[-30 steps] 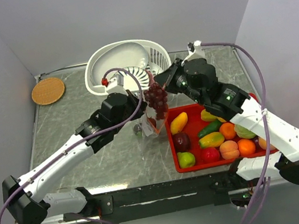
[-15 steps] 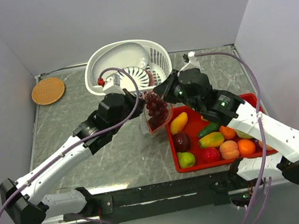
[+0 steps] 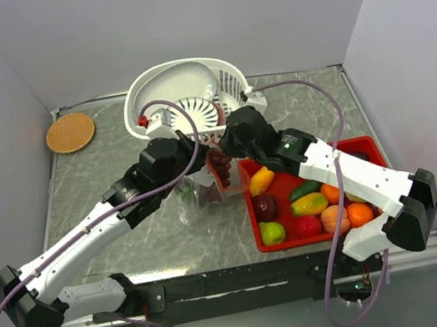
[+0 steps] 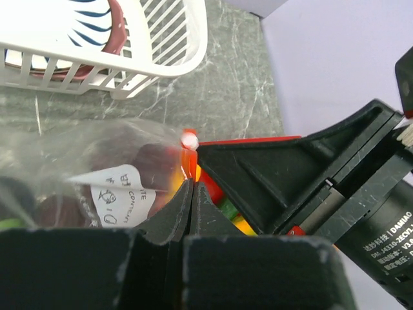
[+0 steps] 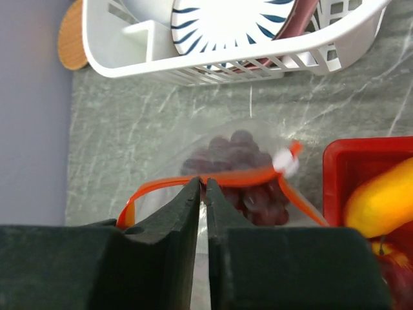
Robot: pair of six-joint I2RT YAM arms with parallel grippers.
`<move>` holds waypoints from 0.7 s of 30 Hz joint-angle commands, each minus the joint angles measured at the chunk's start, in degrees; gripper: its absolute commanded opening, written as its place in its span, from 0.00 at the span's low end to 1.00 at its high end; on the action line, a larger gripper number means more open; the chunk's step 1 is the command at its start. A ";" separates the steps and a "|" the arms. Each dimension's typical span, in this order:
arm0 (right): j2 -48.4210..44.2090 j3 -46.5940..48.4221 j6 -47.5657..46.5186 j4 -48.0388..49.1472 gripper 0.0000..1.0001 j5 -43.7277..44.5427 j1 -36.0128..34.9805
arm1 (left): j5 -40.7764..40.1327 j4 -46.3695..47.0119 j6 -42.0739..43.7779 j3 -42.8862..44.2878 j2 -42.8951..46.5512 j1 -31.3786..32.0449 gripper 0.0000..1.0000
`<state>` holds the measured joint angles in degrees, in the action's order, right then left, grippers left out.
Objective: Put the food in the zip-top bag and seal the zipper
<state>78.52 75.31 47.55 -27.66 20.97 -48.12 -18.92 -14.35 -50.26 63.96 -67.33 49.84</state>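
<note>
The clear zip-top bag stands left of the red tray, its mouth open. My left gripper is shut on the bag's edge by the orange-red zipper, next to the white slider. My right gripper is just opening by the purple grapes inside the bag's mouth. In the right wrist view the fingertips sit at the zipper, with the grapes around them. More food lies in the tray: a yellow fruit, a dark red apple, a green pear and a peach.
The red tray is at the right under my right arm. The white slotted basket with a plate stands right behind the bag. A round cork mat lies at the far left. Walls close in on both sides.
My right gripper has moved left and down, taking the grapes from above the bag into its mouth. The bag has shifted slightly left, while my left gripper has barely moved.
</note>
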 commanded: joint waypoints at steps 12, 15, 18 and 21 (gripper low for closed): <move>-5.74 -0.95 -3.78 -4.41 0.58 6.26 0.22 | -0.42 4.77 0.07 -0.16 1.68 0.16 0.01; -9.60 -4.72 -3.61 -6.26 0.61 7.77 0.31 | -0.16 4.77 0.07 -0.16 1.50 0.17 0.01; -13.04 -10.52 -4.30 -5.56 0.62 6.46 0.39 | -0.16 4.77 0.16 -0.16 1.50 0.17 0.01; -14.62 -16.32 -4.74 -3.11 0.62 4.00 0.57 | -0.59 4.51 0.34 -0.16 1.85 0.16 0.01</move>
<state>65.36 64.55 43.97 -31.88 25.50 -47.97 -18.92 -14.02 -50.26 63.22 -67.31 49.84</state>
